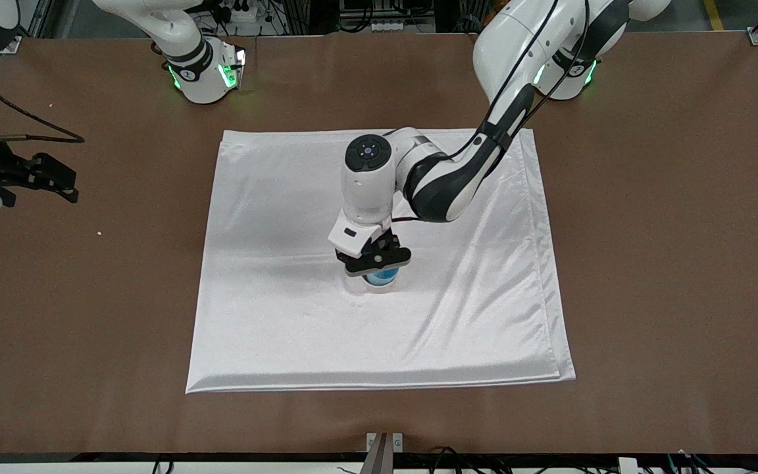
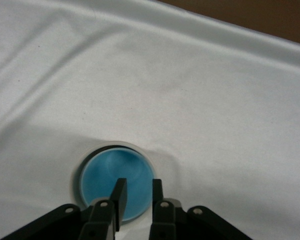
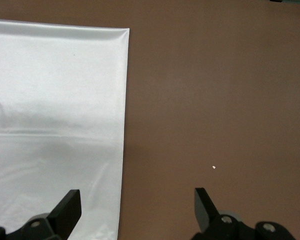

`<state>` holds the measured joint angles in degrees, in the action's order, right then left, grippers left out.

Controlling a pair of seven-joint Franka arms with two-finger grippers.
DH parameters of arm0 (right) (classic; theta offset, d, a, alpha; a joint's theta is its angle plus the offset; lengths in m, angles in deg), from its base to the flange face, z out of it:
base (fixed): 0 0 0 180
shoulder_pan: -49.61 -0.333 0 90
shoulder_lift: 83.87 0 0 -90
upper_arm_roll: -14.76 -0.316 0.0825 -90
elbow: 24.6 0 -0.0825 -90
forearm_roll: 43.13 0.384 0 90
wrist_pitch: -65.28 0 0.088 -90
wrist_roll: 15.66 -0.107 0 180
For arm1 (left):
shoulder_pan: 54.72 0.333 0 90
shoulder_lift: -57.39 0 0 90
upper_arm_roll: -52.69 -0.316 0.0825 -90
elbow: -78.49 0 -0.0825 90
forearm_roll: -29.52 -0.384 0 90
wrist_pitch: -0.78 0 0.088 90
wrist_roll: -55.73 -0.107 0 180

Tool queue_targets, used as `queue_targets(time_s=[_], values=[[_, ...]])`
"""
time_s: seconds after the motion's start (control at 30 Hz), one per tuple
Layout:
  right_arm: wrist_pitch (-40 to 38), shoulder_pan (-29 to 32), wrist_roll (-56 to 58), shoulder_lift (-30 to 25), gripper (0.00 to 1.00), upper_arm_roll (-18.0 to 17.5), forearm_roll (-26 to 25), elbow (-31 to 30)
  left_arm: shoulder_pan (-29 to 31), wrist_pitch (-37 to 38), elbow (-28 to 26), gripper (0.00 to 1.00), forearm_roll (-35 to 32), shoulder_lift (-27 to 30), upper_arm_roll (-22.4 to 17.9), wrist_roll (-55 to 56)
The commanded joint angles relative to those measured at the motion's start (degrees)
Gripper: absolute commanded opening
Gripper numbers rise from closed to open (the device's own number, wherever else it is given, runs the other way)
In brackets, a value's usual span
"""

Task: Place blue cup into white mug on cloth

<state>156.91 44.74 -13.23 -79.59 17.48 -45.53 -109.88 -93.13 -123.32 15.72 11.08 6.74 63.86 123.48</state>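
The blue cup [image 1: 383,276] sits inside the white mug [image 2: 76,176] on the cloth [image 1: 274,316], near the cloth's middle. In the left wrist view the cup's bright blue inside [image 2: 115,177] is ringed by the mug's cream rim. The mug's handle is hidden. My left gripper [image 1: 377,261] is right over the cup. Its fingers [image 2: 119,200] stand a small gap apart above the cup's opening and hold nothing. My right gripper [image 1: 63,181] is open and empty over bare table at the right arm's end and waits there; in the right wrist view [image 3: 135,207] it is by the cloth's edge.
The brown table [image 1: 668,263] surrounds the cloth [image 3: 55,100] on all sides. The left arm's forearm [image 1: 458,171] reaches over the cloth's part nearest the bases. A small white speck [image 3: 214,167] lies on the table near the right gripper.
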Motion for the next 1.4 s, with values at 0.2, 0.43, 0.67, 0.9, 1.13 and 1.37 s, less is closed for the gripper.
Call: queue_targets(time_s=[0.2, 0.43, 0.67, 0.9, 1.13, 1.37], values=[[0.0, -0.5, -1.2, -1.6, 1.0, 0.4, 0.0, -1.7, -0.1, 5.4, 0.2, 1.0, 1.3, 3.6, -0.8, -0.1], [0.0, -0.4, -1.2, -1.6, 1.0, 0.4, -0.1, -1.6, 0.4, 13.5, -1.7, 1.0, 1.0, 9.1, -0.7, -0.6], [0.0, -0.5, -0.9, -1.6, 1.0, 0.4, -0.1, -1.6, 4.1, 16.5, -15.1, 1.0, 1.6, 23.1, 0.4, -5.8], [0.1, -0.5, -0.9, -1.6, 1.0, 0.4, -0.1, -1.6, 11.4, 15.4, -30.8, 1.0, 8.5, 40.6, 1.8, -17.9], [0.1, -0.5, -0.9, -1.6, 1.0, 0.4, -0.1, -1.6, 18.5, 15.5, -39.3, 1.0, 12.9, 52.0, 1.8, -28.7], [0.2, -0.6, -1.0, -1.6, 1.0, 0.4, -0.1, -1.5, 25.4, 15.6, -44.2, 1.0, 16.8, 59.0, 1.5, -39.2]])
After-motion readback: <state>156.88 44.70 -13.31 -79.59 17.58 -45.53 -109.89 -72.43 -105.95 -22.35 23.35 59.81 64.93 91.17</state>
